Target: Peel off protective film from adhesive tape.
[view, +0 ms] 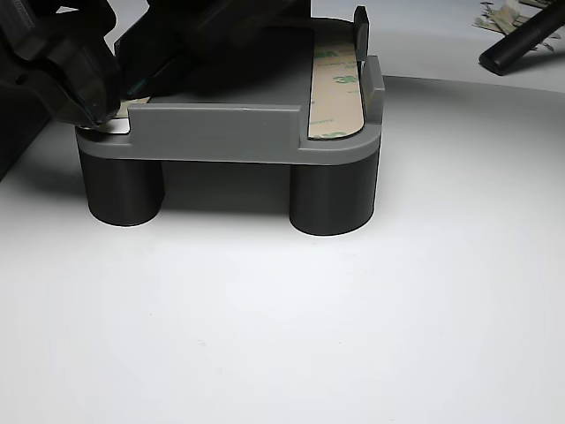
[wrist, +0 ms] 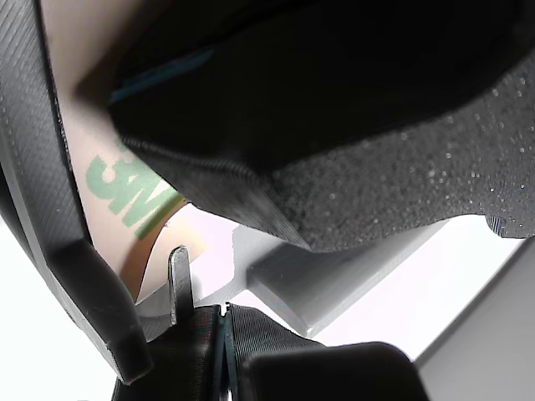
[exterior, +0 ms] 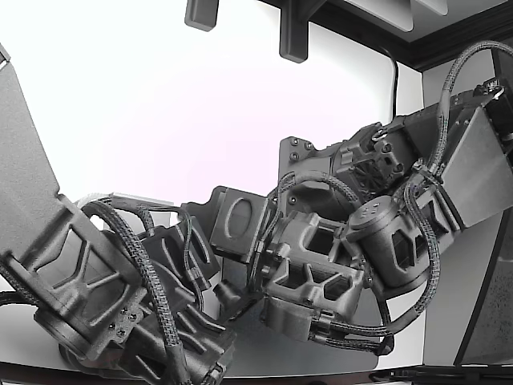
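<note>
Pincer (view: 106, 110) of mine sits at the corner of the grey fixture (view: 221, 132) on the other view's left, over tan 3M-printed film (wrist: 125, 196); jaw state unclear, can't tell. Second film strip (view: 335, 93) lies along the fixture's right side. White table (view: 282, 318) underneath.

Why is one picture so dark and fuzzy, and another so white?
Wrist view: the gripper's black pad sits right against the lens, dark and blurred; the tape liner looks clear. Exterior view: the white background glares, so the arms show as dark shapes. Other view: soft shadow under the grey fixture.
</note>
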`<state>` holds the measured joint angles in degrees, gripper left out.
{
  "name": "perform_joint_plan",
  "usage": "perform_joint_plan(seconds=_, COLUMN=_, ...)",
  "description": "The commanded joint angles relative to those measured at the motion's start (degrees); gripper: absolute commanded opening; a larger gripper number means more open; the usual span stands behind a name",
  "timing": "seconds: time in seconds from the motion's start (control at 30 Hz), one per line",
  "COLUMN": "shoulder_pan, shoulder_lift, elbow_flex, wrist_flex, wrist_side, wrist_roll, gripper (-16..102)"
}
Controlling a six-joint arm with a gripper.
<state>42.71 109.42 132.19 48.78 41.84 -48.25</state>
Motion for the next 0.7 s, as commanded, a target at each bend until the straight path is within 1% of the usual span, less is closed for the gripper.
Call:
perform_joint_plan(seconds=0.0, shoulder_pan=-0.4, shoulder_lift=0.7, elbow_flex=-1.5, wrist_flex=-0.1, wrist_side=0.3, wrist_roll=0.1, gripper=-11)
perform_joint_plan(seconds=0.4, shoulder_pan=-0.4, shoulder_lift=0.7, elbow_flex=-0.3, wrist_flex=-0.3, wrist_side=0.5, wrist_roll=1.7, gripper=-11)
perform_joint_plan(seconds=0.67, shoulder_pan=-0.4, shoulder_lift=1.2, elbow_flex=0.0, wrist_flex=0.8, wrist_side=-0.4, wrist_roll=2.6, gripper=-11)
